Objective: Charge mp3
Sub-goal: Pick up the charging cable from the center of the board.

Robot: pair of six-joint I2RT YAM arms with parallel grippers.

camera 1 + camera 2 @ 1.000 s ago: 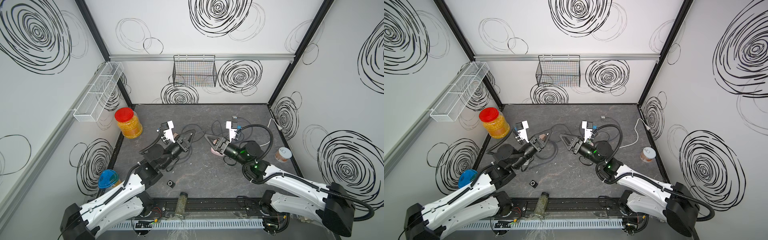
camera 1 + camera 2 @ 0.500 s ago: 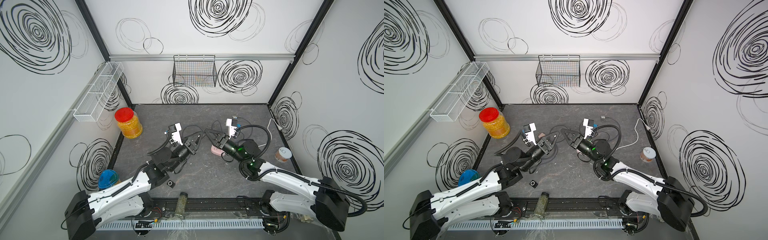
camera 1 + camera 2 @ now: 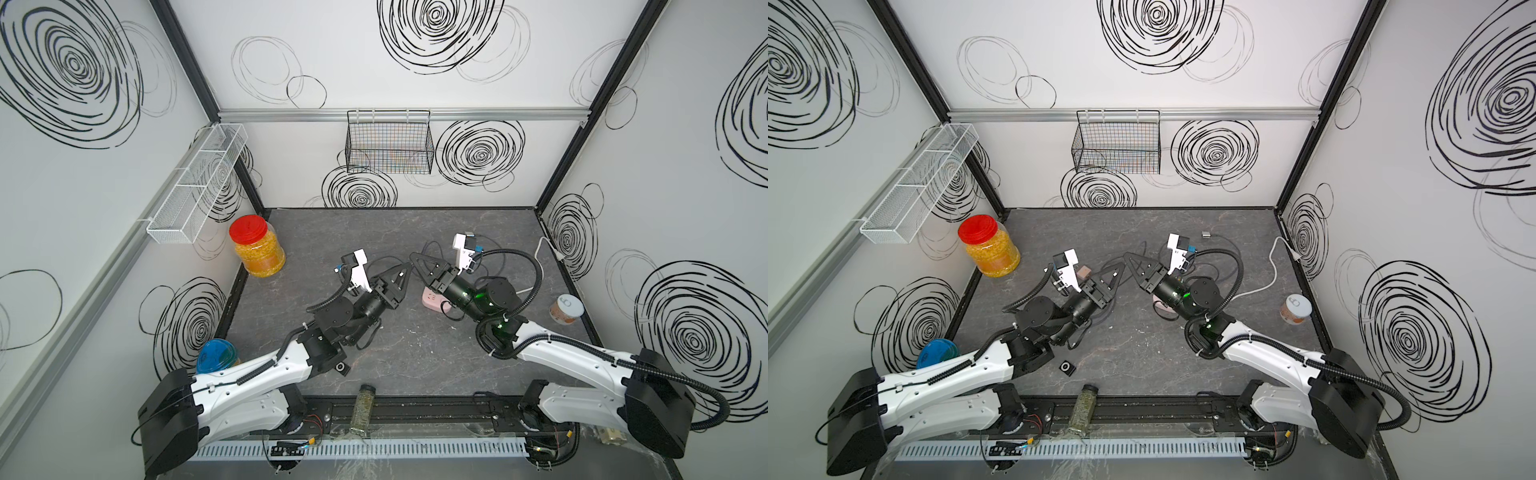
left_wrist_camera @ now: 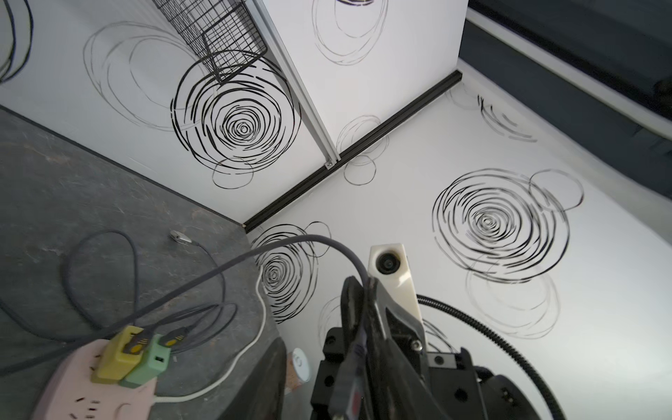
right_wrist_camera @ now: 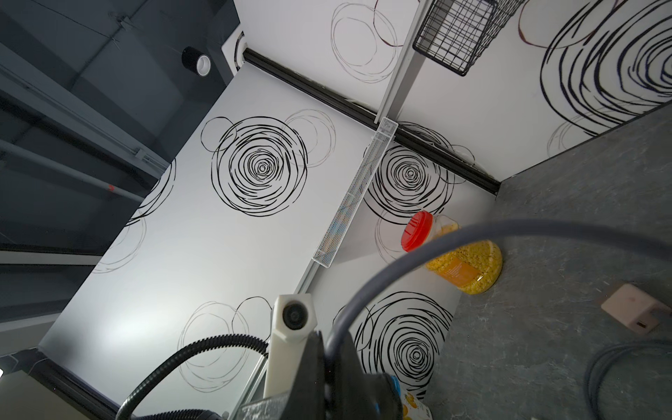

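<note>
The mp3 [image 3: 1067,368], a small black square player, lies on the grey table near the front, beside my left arm and apart from both grippers. My right gripper [image 3: 414,256] is raised over mid-table and shut on the grey cable [image 4: 254,254] close to its plug [image 4: 347,385], which sticks out past the fingers. My left gripper [image 3: 405,272] faces it tip to tip and stands open, one finger [image 4: 262,382] clear of the plug. The cable arcs back to the yellow charger [image 4: 116,358] in the pink power strip [image 4: 80,385].
A green charger [image 4: 149,362] sits beside the yellow one. A pinkish adapter [image 5: 632,314] and a loose plug [image 3: 1205,235] lie on the table. A red-lidded jar [image 3: 255,247], a blue lid [image 3: 218,355], a spice bottle [image 3: 362,409] and a small can [image 3: 566,309] stand around the edges.
Both arms swung inward until the grippers met above mid-table. The right gripper closed on the cable and the left gripper stayed open.
</note>
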